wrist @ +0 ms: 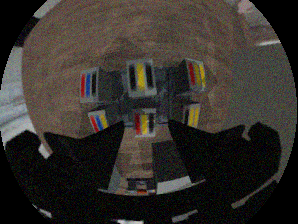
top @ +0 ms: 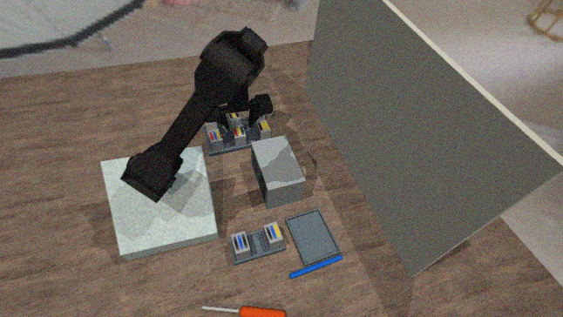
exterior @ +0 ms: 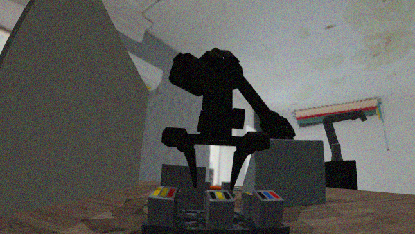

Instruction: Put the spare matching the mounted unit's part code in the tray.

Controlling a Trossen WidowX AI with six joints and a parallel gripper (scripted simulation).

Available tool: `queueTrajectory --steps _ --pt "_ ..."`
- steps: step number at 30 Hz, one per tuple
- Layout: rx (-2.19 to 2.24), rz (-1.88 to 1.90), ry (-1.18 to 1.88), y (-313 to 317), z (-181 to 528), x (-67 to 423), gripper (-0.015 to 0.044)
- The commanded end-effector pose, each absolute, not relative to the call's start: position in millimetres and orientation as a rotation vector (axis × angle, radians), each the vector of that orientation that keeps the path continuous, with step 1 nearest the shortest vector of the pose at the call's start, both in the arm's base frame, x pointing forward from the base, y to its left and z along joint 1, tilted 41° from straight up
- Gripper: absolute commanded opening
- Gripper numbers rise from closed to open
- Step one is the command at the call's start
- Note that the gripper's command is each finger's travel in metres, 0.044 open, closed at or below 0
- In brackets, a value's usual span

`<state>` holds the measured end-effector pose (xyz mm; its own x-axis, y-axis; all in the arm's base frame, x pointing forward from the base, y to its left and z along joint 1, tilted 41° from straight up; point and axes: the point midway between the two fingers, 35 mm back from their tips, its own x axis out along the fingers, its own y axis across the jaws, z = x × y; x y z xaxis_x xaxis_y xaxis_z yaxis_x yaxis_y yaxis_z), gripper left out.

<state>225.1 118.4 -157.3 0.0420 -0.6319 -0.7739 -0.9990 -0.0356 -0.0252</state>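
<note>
A dark rack [top: 227, 149] [exterior: 215, 229] holds several grey spares with coloured stripe codes on top. My gripper [top: 243, 123] [exterior: 214, 186] [wrist: 147, 123] is open and points straight down over the rack. Its fingertips stand on either side of the middle spare [top: 239, 131] [wrist: 143, 121] in the row nearer the arm, at about the height of its top. I cannot tell whether they touch it. The mounted unit [top: 279, 170] [exterior: 289, 170] is a plain grey block beside the rack; its code is not visible. The flat grey tray [top: 313, 237] lies empty nearer the front.
A second small rack [top: 257, 243] with two spares lies left of the tray. A blue bar [top: 315, 266] and an orange screwdriver [top: 261, 311] lie in front. A large grey panel [top: 414, 131] [exterior: 64, 122] stands close on the right. The arm sits on a pale slab [top: 174, 226].
</note>
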Motion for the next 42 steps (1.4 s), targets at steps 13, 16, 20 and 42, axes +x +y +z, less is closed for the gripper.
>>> queueTrajectory --steps 13,16,20,42 --pt "-1.743 0.796 1.660 96.4 -178.3 224.3 0.0300" --pt "-1.743 0.795 1.660 92.9 -181.7 224.2 0.0300" --pt "-1.744 0.794 1.661 88.1 -186.2 224.0 0.0300" --pt "-1.735 0.792 1.662 87.6 -187.2 223.8 0.0116"
